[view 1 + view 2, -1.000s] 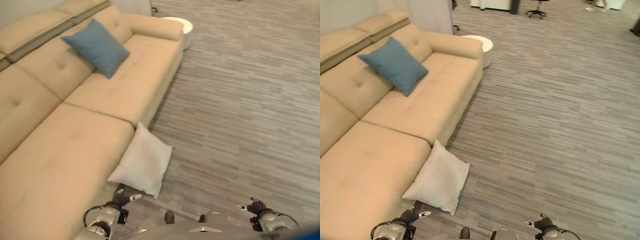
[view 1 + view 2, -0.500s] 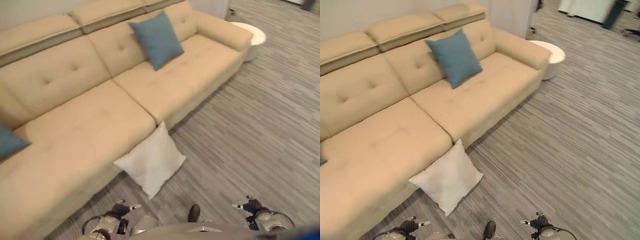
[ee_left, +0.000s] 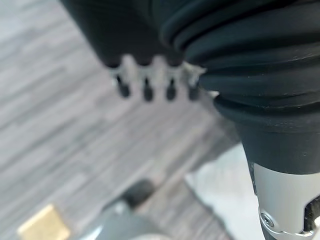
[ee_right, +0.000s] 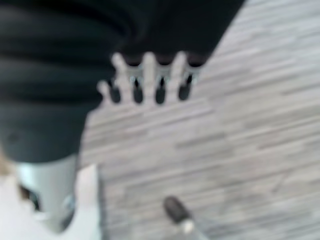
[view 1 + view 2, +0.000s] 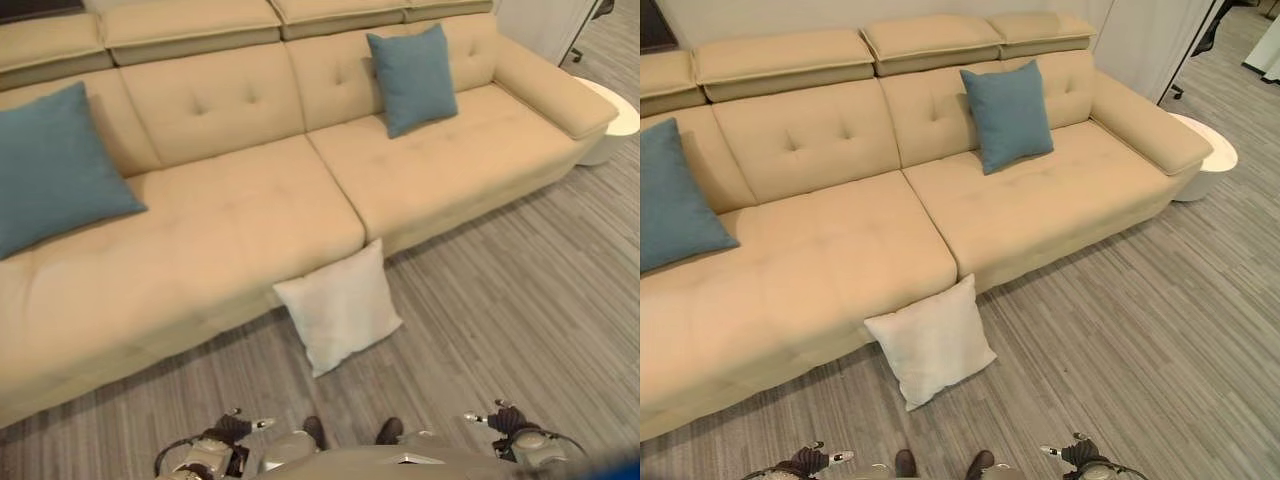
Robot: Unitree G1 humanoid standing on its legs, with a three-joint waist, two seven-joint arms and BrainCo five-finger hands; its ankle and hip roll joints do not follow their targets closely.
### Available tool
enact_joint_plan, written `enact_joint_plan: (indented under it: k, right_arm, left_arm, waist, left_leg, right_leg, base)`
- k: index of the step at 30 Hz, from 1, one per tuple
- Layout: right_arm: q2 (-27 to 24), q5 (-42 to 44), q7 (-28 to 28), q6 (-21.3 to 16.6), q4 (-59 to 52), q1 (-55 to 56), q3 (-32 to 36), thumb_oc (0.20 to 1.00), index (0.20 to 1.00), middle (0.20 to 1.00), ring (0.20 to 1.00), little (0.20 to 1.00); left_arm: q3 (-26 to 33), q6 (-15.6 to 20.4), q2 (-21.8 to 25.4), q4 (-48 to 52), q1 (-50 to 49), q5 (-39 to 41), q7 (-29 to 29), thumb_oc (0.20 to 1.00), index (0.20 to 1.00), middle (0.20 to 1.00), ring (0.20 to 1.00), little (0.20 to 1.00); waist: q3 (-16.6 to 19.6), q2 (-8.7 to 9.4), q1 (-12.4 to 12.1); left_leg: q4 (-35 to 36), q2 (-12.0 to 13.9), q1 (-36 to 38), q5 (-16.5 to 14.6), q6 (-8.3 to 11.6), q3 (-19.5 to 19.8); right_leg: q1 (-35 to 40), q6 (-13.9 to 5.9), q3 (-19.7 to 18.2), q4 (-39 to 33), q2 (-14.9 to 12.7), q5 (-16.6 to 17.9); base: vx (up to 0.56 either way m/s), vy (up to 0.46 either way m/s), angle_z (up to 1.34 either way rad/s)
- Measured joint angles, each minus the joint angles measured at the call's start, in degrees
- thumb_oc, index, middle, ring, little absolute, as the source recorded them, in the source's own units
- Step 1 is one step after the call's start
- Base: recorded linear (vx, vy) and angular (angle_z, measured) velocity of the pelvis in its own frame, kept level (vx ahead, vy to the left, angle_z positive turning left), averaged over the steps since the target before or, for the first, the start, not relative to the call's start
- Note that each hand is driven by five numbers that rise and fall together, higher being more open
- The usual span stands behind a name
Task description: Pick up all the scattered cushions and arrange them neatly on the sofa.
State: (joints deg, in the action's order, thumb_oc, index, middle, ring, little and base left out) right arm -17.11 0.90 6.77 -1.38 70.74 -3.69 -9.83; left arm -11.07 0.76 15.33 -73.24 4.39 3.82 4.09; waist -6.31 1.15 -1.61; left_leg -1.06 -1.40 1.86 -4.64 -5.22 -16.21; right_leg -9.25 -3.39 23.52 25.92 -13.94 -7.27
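A white cushion (image 5: 338,304) leans against the front of the beige sofa (image 5: 250,215), its lower corner on the floor. Two blue cushions rest against the sofa's backrest: one at the left end (image 5: 52,165), one right of the middle (image 5: 412,76). My left hand (image 5: 238,427) hangs low at the bottom edge of the left eye view, its fingers (image 3: 145,87) straight and holding nothing. My right hand (image 5: 497,419) hangs likewise at the bottom right, fingers (image 4: 150,82) straight and empty. Both hands are well short of the white cushion.
A round white side table (image 5: 612,118) stands by the sofa's right armrest. Grey striped flooring (image 5: 520,310) stretches in front of the sofa and to the right.
The whole picture has swung: the camera turned toward the sofa, which now lies squarely ahead, and the left blue cushion has come further into view. Both hands stay low and empty.
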Motion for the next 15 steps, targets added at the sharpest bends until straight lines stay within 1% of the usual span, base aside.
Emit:
enact_joint_plan:
  k: [1,2,3,4,5,6,7,8,9,10,11,12,13,15]
  right_arm:
    - [0.7,0.0,-0.1,-0.1,-0.1,-0.2,-0.2,1.000,1.000,1.000,1.000,1.000]
    - [0.8,0.0,-0.2,-0.2,-0.7,-2.1,-1.2,1.000,1.000,1.000,1.000,1.000]
    - [0.7,0.0,-0.2,-0.3,-1.3,-2.7,-1.4,1.000,1.000,1.000,1.000,1.000]
    - [0.7,0.0,-0.2,-0.3,-1.3,-2.7,-1.7,1.000,1.000,1.000,1.000,1.000]
    - [0.8,0.0,-0.2,-0.3,-1.4,-3.1,-2.2,1.000,1.000,1.000,1.000,1.000]
    - [0.8,0.0,-0.3,-0.3,-1.4,-3.0,-2.1,1.000,1.000,1.000,1.000,1.000]
    - [0.9,0.0,-0.4,-0.3,-1.0,-2.7,-2.3,1.000,1.000,1.000,1.000,1.000]
    - [0.9,0.0,-0.4,-0.2,-1.0,-2.2,-2.3,1.000,1.000,1.000,1.000,1.000]
    - [0.9,0.0,-0.5,-0.2,-0.8,-1.7,-2.1,1.000,1.000,1.000,1.000,1.000]
    - [0.4,-0.1,-0.6,-0.2,0.0,-1.1,-2.1,1.000,1.000,1.000,1.000,1.000]
    - [0.4,-0.1,-0.7,-0.2,0.0,-0.9,-2.1,1.000,1.000,1.000,1.000,1.000]
    - [0.6,-0.1,-0.7,-0.2,0.0,-0.8,-2.3,1.000,1.000,1.000,1.000,1.000]
    - [0.5,-0.1,-0.8,-0.2,0.0,-0.4,-2.5,1.000,1.000,1.000,1.000,1.000]
    - [0.1,-0.1,-0.9,-0.2,-0.2,-0.5,-2.2,1.000,1.000,1.000,1.000,1.000]
  left_arm:
    - [-0.1,0.2,0.9,0.1,0.7,0.0,0.0,1.000,1.000,1.000,1.000,1.000]
    - [0.0,0.3,1.5,-0.2,0.7,0.0,0.0,1.000,1.000,1.000,1.000,1.000]
    - [0.0,0.2,1.4,-0.3,0.6,0.0,0.0,1.000,1.000,1.000,1.000,1.000]
    - [0.1,0.2,1.3,-0.3,0.7,0.0,0.0,1.000,1.000,1.000,1.000,1.000]
    - [0.0,0.3,1.1,-0.1,0.7,0.0,0.0,1.000,1.000,1.000,1.000,1.000]
    - [-0.1,0.3,1.1,-0.1,0.7,0.0,0.0,1.000,1.000,1.000,1.000,1.000]
    - [0.0,0.6,1.0,-0.1,0.6,0.0,0.0,1.000,1.000,1.000,1.000,1.000]
    - [0.0,0.7,1.2,-0.1,0.2,0.0,0.0,1.000,1.000,1.000,1.000,1.000]
    - [0.0,0.8,1.4,0.0,0.0,0.0,0.0,1.000,1.000,1.000,1.000,1.000]
    - [0.1,0.9,0.3,-0.1,-1.1,0.0,0.0,1.000,1.000,1.000,1.000,1.000]
    - [0.1,0.9,0.2,-0.1,-1.6,0.0,0.0,1.000,1.000,1.000,1.000,1.000]
    - [0.2,0.9,0.2,-0.2,-1.4,0.1,0.0,1.000,1.000,1.000,1.000,1.000]
    - [0.3,0.9,0.0,-0.2,-1.4,0.1,0.0,1.000,1.000,1.000,1.000,1.000]
    - [0.1,1.1,-0.5,0.0,-1.1,0.1,0.0,1.000,1.000,1.000,1.000,1.000]
  waist:
    - [0.4,-0.04,0.7]
    - [0.1,-0.05,0.5]
    - [-0.1,-0.25,0.8]
    - [0.0,0.13,0.9]
    - [-0.1,0.28,1.0]
    - [0.0,0.39,1.1]
    - [-0.4,0.68,1.5]
    - [-0.4,1.45,2.4]
    - [-0.8,2.40,2.3]
    - [-0.3,0.31,2.0]
    - [0.0,-0.05,1.7]
    - [-0.2,0.12,1.4]
    - [-0.3,0.59,1.5]
    - [-0.2,0.44,0.8]
  left_leg:
    - [0.9,-0.8,0.2,0.3,-0.19,1.6]
    - [2.2,-1.0,1.2,0.8,-0.02,2.1]
    - [2.6,-1.0,1.6,0.7,0.25,2.8]
    - [2.9,-1.1,1.9,0.8,0.39,3.2]
    - [2.9,-1.2,2.3,0.8,0.42,4.4]
    - [3.0,-1.3,2.5,0.8,0.42,4.5]
    - [3.0,-1.3,3.6,0.2,1.23,7.4]
    - [3.0,-1.7,4.1,0.0,1.52,9.2]
    - [3.2,-2.1,5.2,-0.4,2.18,10.0]
    - [2.6,0.8,5.5,-1.5,3.99,12.1]
    - [2.3,1.9,5.8,-1.6,4.36,12.1]
    - [0.6,2.7,4.6,-1.4,5.34,13.3]
    - [-1.6,2.9,3.2,-1.5,5.54,14.4]
    - [-2.3,4.2,2.0,-0.9,6.36,16.1]
  right_leg:
    - [-2.4,-1.58,-7.3,0.5,1.1,-1.0]
    - [-4.7,-1.89,-13.3,-3.7,3.5,-0.6]
    - [-4.9,-2.49,-15.1,-8.2,4.6,0.5]
    - [-4.9,-3.13,-15.5,-11.3,5.0,2.1]
    - [-5.8,-3.11,-15.6,-13.4,5.0,4.3]
    - [-6.2,-3.01,-15.7,-13.9,5.0,5.2]
    - [-6.0,-3.07,-20.0,-16.3,6.3,8.1]
    - [-4.9,-3.17,-21.4,-18.3,6.3,9.7]
    - [-4.1,-2.30,-21.7,-18.9,6.2,12.0]
    - [-0.7,-0.83,-19.8,-22.1,8.4,12.6]
    - [0.5,0.17,-19.2,-24.1,9.5,13.2]
    - [2.5,0.80,-17.4,-26.7,9.9,13.8]
    - [3.9,1.29,-16.0,-28.7,9.8,14.3]
    - [5.0,2.18,-13.7,-30.0,10.7,14.5]
  base:
    - [0.21,-0.044,0.83]
    - [0.21,-0.048,0.59]
    - [0.21,-0.072,0.32]
    - [0.19,-0.076,0.43]
    - [0.19,-0.076,0.39]
    - [0.18,-0.083,0.67]
    - [0.10,-0.077,0.96]
    - [0.15,-0.122,1.01]
    - [0.20,-0.289,0.89]
    - [0.16,-0.242,0.47]
    - [0.14,-0.265,0.48]
    - [0.06,-0.153,0.52]
    - [0.06,-0.197,0.60]
    - [0.03,-0.177,0.68]
